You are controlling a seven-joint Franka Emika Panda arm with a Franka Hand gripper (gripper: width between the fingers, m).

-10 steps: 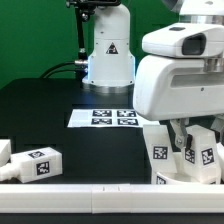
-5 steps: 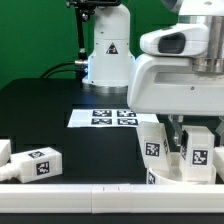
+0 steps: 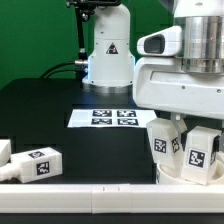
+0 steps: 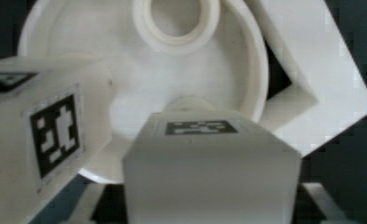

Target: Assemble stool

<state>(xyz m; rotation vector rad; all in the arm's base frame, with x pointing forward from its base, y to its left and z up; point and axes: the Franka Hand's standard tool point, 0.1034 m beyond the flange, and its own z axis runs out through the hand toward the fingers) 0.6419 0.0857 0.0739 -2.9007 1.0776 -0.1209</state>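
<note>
On the exterior view's left, one loose leg (image 3: 36, 163) lies on the black bench (image 3: 60, 105), and a second loose leg (image 3: 4, 152) is cut off by the frame edge. At mid-bench lies the marker board (image 3: 112, 117), thin, flat and matte. On the exterior view's right, near the bench's front edge, the hand (image 3: 184, 137) hangs low over the seat disc (image 4: 162, 95).

In the wrist view the held leg (image 4: 206, 165) fills the middle and the hand seems pinched on it, though the fingers barely show. A neighbouring leg (image 4: 47, 125) stands just beside it.

The step looks like fitting this leg to the disc. Next it likely needs squaring on its socket, then pressing and twisting.

Every part is hard, smooth white plastic. The disc is round, shallow and rimmed, the legs stubby and flat-faced with square tags.
</note>
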